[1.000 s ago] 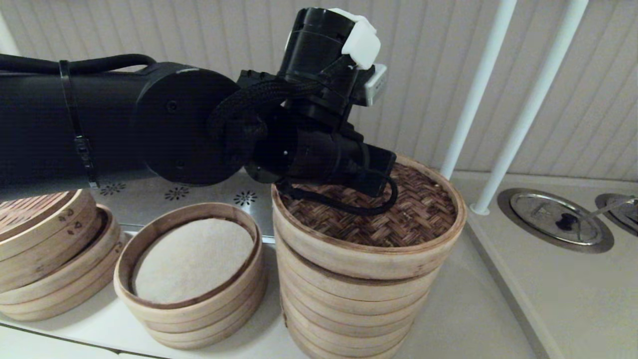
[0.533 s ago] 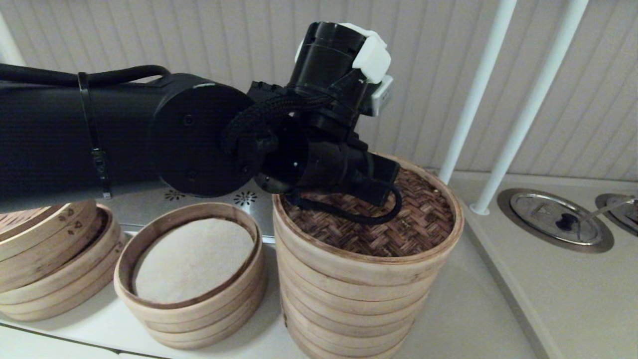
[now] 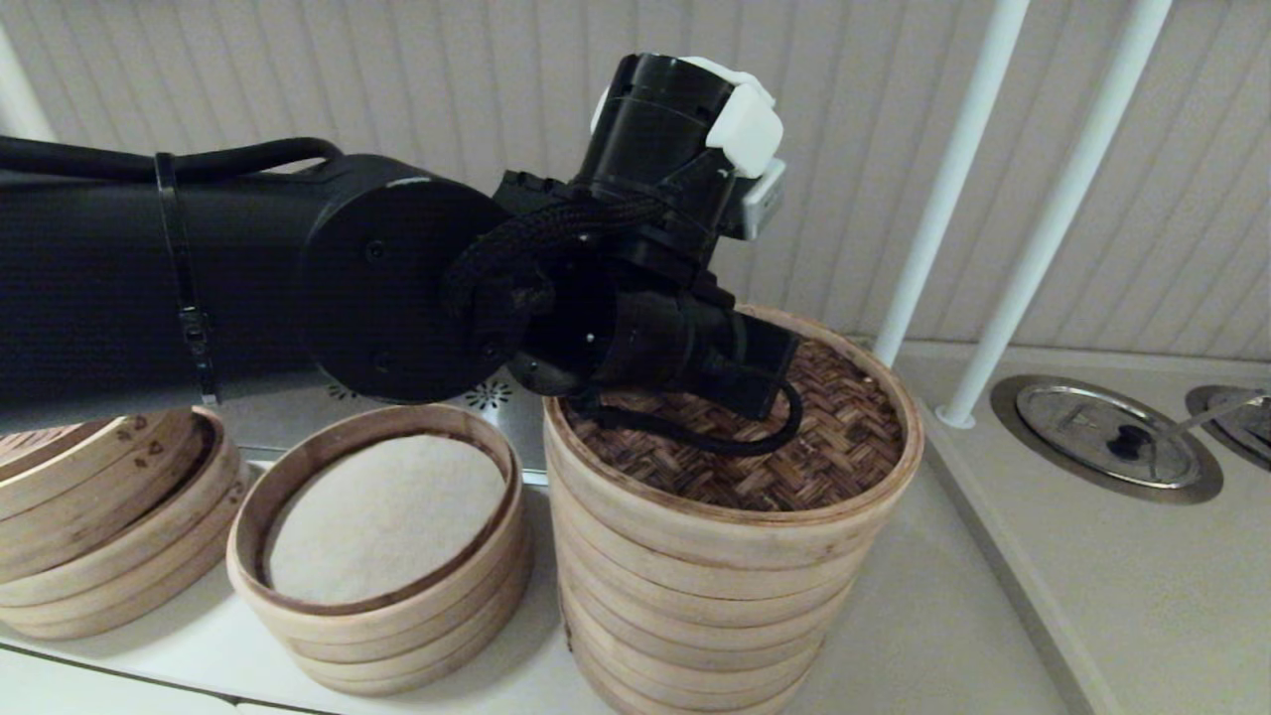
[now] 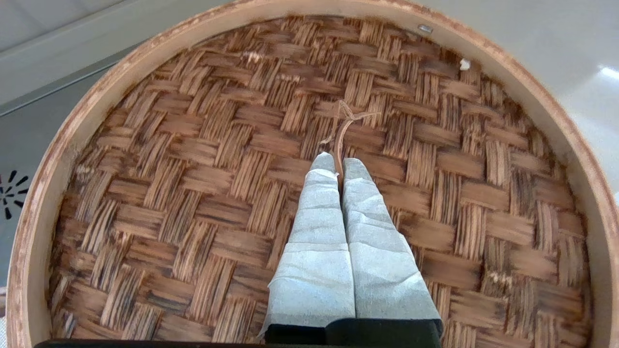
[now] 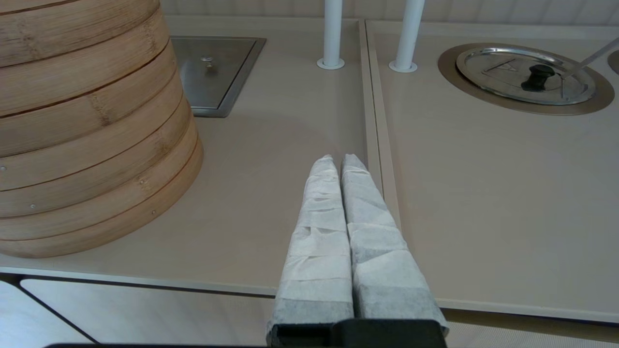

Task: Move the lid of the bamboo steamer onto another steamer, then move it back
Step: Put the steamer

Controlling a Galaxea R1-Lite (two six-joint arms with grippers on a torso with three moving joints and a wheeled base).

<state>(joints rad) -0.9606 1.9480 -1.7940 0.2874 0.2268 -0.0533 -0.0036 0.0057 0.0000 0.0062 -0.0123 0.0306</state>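
The bamboo steamer lid (image 3: 794, 467), dark herringbone weave inside a pale rim band, sits level on top of the tallest steamer stack (image 3: 695, 606). My left arm reaches across from the left, and its wrist hides the fingers in the head view. In the left wrist view my left gripper (image 4: 338, 164) is shut on the thin bamboo handle strip (image 4: 344, 125) at the centre of the lid (image 4: 193, 193). My right gripper (image 5: 339, 162) is shut on nothing, low over the counter's front edge, to the right of the tall stack (image 5: 87, 145).
A shorter stack with a whitish liner (image 3: 382, 516) stands left of the tall one. A tilted stack with heart marks (image 3: 99, 497) is at the far left. Two white poles (image 3: 943, 199) rise behind on the right. A round steel cover (image 3: 1107, 432) is set into the counter.
The lid, tilted and raised over the tall stack a second ago, has come down and now sits flush on it. My left wrist dropped with it.
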